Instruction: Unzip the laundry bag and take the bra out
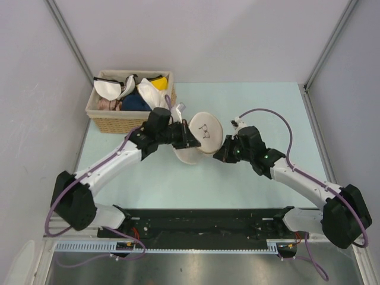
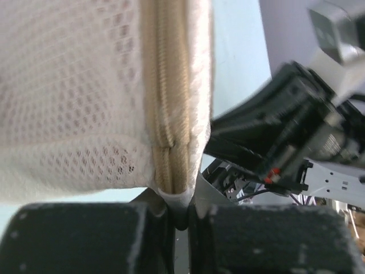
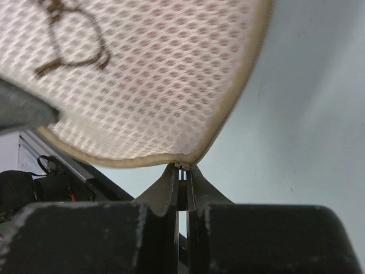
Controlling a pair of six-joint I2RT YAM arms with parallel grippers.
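**Bag** [image 1: 203, 132]: round cream mesh pouch with a dark line drawing on its face. It hangs tilted between the two grippers over mid-tabletop. Whether its lower edge touches cannot be told.
- Handling: judged light, soft and floppy. The mesh gives under a pull, so it needs a counter-hold.
- Holds: best taken at the rim, by the tab [image 2: 174, 197] at the zipper's end and by the pull [image 3: 181, 166].

**Zipper** [image 2: 165, 85]: tan, running round the rim, its teeth seemingly closed.

**Bra**: not seen outright. A reddish tint behind the mesh in the right wrist view suggests it lies inside. Judged soft and padded, with straps apt to snag on the teeth.

**Left gripper** [image 2: 179, 214]: pinched together on the tab.

**Right gripper** [image 3: 181, 182]: pinched together on what looks like the pull.

**Tabletop** [image 1: 178, 184]: pale green, with open room near and right of the bag.

**Basket** [image 1: 119, 122]: wicker and full of garments, just beside the left arm at far left. It limits travel that way.

**Walls** [image 1: 35, 119]: grey, closing both sides.
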